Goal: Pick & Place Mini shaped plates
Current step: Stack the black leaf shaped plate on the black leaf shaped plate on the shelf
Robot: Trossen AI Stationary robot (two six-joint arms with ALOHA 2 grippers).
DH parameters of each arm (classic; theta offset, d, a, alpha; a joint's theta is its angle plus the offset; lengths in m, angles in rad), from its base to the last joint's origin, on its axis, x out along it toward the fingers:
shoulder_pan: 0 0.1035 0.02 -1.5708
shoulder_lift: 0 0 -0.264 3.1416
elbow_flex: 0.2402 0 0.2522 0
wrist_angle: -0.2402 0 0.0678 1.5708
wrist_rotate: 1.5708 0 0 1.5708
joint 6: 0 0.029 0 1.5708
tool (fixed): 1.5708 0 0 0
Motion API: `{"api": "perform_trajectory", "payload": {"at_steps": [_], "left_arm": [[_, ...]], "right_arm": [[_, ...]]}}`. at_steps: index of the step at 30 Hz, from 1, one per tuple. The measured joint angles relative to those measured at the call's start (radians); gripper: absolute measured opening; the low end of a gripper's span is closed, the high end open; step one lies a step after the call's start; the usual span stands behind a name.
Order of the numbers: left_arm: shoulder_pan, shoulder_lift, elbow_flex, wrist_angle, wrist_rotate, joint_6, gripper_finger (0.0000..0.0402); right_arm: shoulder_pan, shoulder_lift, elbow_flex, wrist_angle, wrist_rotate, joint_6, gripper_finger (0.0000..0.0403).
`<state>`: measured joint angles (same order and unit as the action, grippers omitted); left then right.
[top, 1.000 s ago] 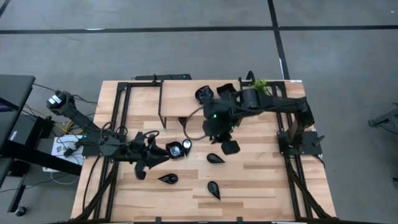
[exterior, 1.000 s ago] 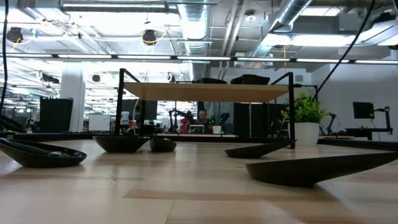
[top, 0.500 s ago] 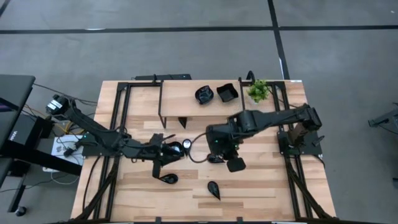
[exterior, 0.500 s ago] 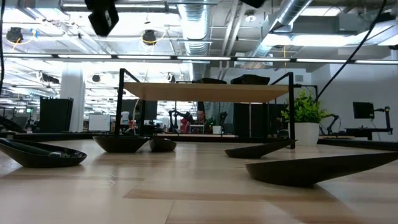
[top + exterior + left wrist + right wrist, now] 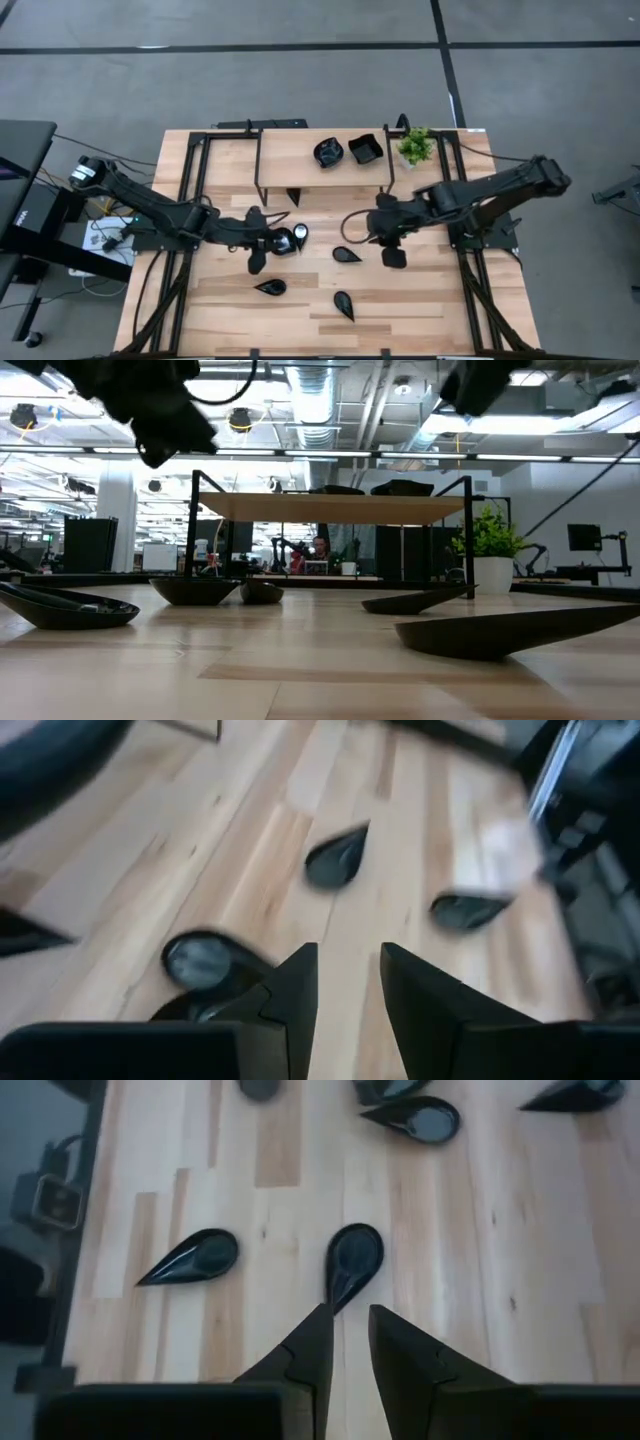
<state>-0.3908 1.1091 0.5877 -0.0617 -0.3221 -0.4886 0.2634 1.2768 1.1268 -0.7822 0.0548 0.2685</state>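
Plates point(image 5: 347, 254) lie mostly scattered across our bench point(image 5: 420, 300); two already sit on the raised shelf point(image 5: 300, 160) beside the plant point(image 5: 415, 146), so several remain. Our left claw point(image 5: 345, 985) and right claw point(image 5: 347, 1342) hover slightly parted, holding nothing.

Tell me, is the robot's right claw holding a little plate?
No. The right gripper is empty, fingers slightly apart, above a teardrop plate lying on the table.

Five glossy black teardrop plates point(image 5: 347, 255) are laid flat on the desk point(image 5: 420, 290); two more dishes point(image 5: 328, 152) are parked on the shelf.
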Motion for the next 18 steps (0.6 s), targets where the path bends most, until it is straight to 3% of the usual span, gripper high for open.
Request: {"api": "perform_trajectory", "payload": {"at_steps": [5, 10, 18], "left_arm": [[-0.003, 0.000, 0.000, -0.081, 0.013, 0.141, 0.0113], [-0.003, 0.000, 0.000, -0.087, 0.013, 0.306, 0.0113], [0.000, 0.068, 0.000, -0.185, 0.013, 0.324, 0.0113]], "right_arm": [[-0.001, -0.063, -0.174, 0.139, 0.013, 0.070, 0.0064], [-0.003, -0.041, -0.267, 0.251, 0.011, 0.131, 0.0064], [0.005, 0.065, -0.291, 0.398, -0.005, 0.148, 0.0064]]}}
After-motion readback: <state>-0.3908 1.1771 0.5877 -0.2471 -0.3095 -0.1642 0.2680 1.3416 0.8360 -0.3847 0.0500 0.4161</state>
